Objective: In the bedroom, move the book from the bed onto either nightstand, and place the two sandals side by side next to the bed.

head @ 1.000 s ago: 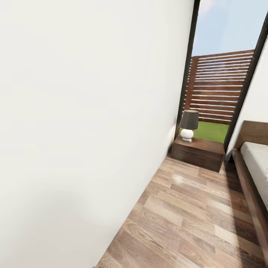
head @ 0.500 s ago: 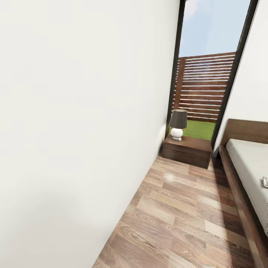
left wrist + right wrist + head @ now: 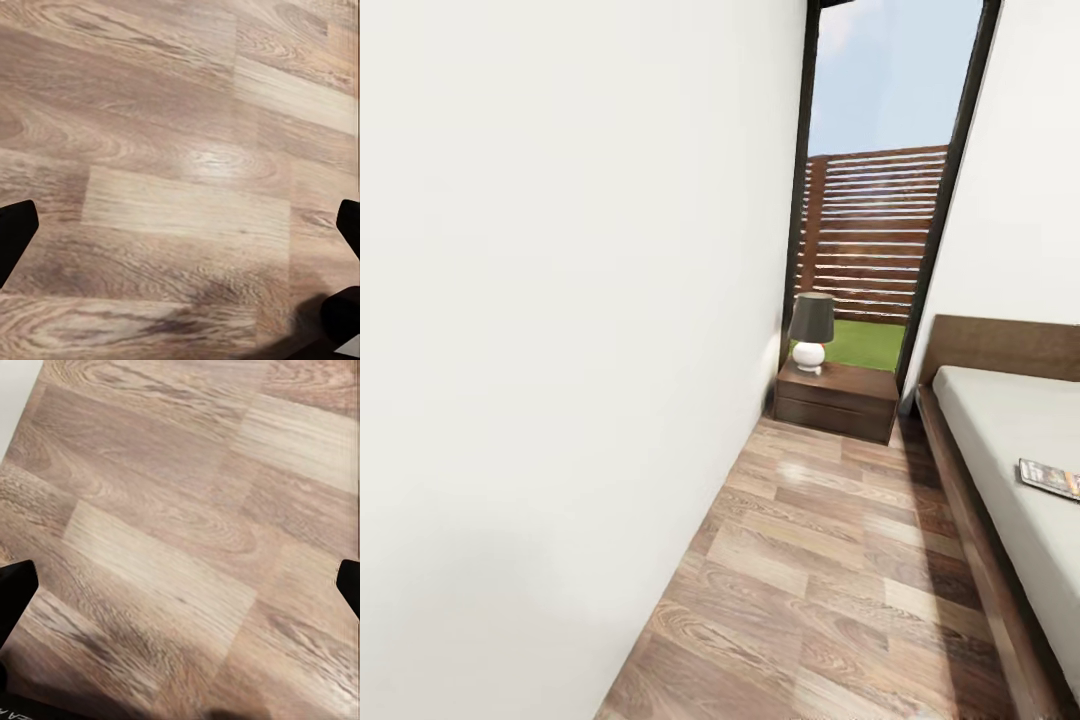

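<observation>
In the head view the bed (image 3: 1000, 440) runs along the right edge, pale mattress on a dark brown frame with a flat headboard. The book (image 3: 1050, 478) lies flat on the mattress near the right edge, partly cut off. A dark brown nightstand (image 3: 836, 398) stands at the far end beside the headboard, carrying a lamp (image 3: 811, 333). My left gripper (image 3: 180, 232) hangs open over bare plank floor, its dark fingertips (image 3: 16, 236) at the picture's sides. My right gripper (image 3: 180, 592) is likewise open above the floor, nothing between its fingertips (image 3: 15, 592). The sandals are out of view.
A white wall (image 3: 560, 350) runs close along the left. A strip of wood-plank floor (image 3: 830, 570) lies between wall and bed. Behind the nightstand a tall black-framed window (image 3: 875, 230) shows a slatted fence and grass.
The camera has turned right: the nightstand and window shifted left in the picture, more of the bed came into view, and the book now shows on the mattress.
</observation>
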